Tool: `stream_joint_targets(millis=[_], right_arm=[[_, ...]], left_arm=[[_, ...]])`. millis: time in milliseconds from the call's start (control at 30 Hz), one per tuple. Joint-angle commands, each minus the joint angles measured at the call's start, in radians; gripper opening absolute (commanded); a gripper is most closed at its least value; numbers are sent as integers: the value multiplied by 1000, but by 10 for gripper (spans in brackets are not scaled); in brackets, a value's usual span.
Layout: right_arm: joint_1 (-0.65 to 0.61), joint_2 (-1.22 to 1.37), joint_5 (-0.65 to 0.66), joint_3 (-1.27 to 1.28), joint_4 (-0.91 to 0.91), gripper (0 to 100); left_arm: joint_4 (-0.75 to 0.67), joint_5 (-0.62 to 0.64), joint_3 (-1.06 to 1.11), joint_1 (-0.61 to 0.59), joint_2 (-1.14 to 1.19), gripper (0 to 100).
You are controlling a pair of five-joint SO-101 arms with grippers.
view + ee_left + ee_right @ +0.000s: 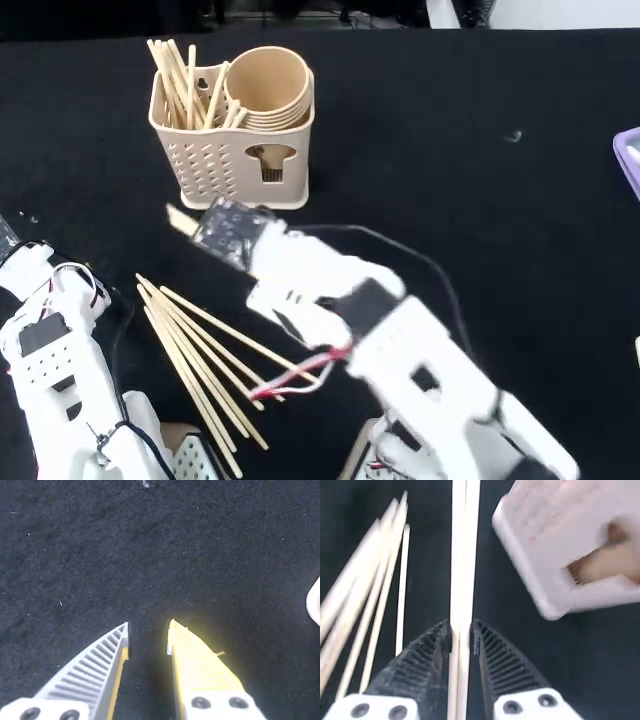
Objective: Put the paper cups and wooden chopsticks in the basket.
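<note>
While raised in front of the basket [222,168], right tool [461,626] tight on chopsticks [464,555], left tool [148,625] ajar.

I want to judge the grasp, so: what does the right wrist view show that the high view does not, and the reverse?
Right wrist view adds: the right gripper shut on a pair of chopsticks that runs straight through its grip. High view adds: paper cups nested in the basket, standing chopsticks beside them, and the left arm. Shared: the basket, the right gripper, and the loose chopsticks fanned on the black table.
</note>
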Motion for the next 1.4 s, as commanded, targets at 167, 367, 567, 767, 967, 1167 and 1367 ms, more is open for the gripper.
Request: stream_joint_targets(millis=[167,367,567,767,967,1167,1367], right_arm=[[6,-38,-253,-157,-684,11],[8,236,-278,-263,-1026,11],[60,542,-270,-515,-1123,11],[124,825,-272,-731,-1122,11],[126,981,-270,-796,-1120,11],[121,992,-270,-840,-881,73],[121,947,-278,-926,-723,160]], left_arm=[[-20,8,-12,-4,-18,134],[-20,8,-10,-2,-18,134],[-20,8,-10,-7,-18,134],[-20,8,-10,-5,-18,134],[-20,8,-10,-4,-18,134],[-20,8,-10,-7,-18,134],[-20,8,-12,-7,-18,134]])
